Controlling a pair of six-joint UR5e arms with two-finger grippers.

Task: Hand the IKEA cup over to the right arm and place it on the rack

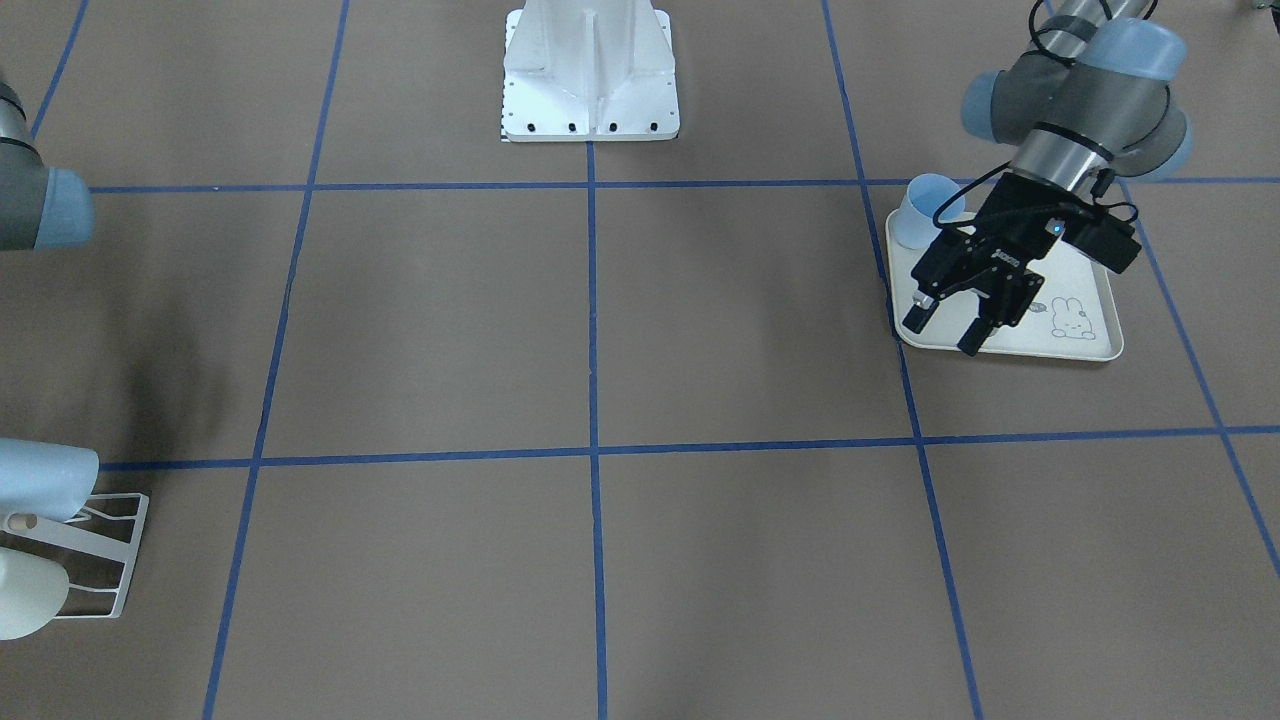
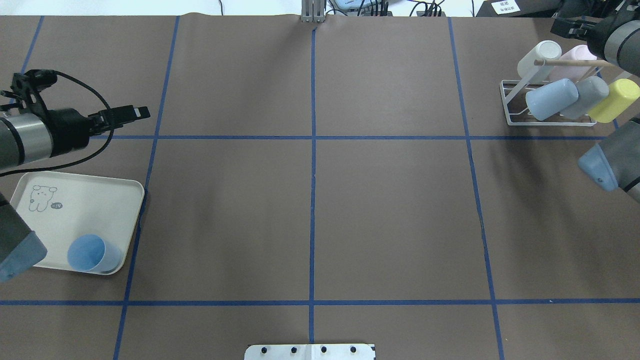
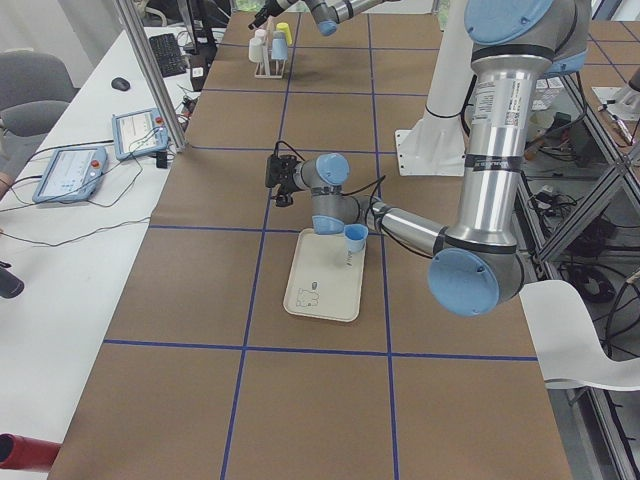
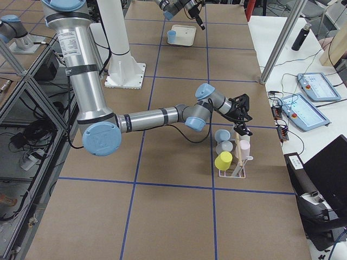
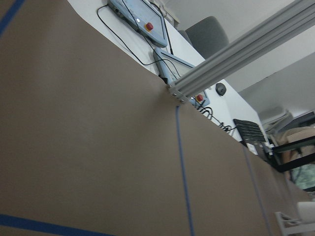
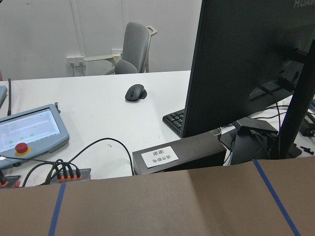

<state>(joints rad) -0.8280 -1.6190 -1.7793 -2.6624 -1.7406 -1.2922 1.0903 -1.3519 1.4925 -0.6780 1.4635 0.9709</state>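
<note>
Here the blue cup (image 2: pixel 92 252) stands upright on the cream tray (image 2: pixel 85 200), in the tray's corner nearest the robot and toward the middle of the worktop (image 2: pixel 390 220). The left tool (image 1: pixel 943 333) hangs raised beyond the tray's far edge, its fingers spread and empty, well apart from the cup. The right tool (image 4: pixel 239 122) hovers by the white rack (image 2: pixel 510 107), far from the tray at the worktop's other end. Its fingers are spread, not pressed together. Other cups (image 2: pixel 550 97) hang on the rack.

Silver-grey left arm (image 1: pixel 1062 155), blue caps (image 1: pixel 1135 50), black pincer (image 1: pixel 942 334), cable (image 1: pixel 1122 212) seemingly looped.
</note>
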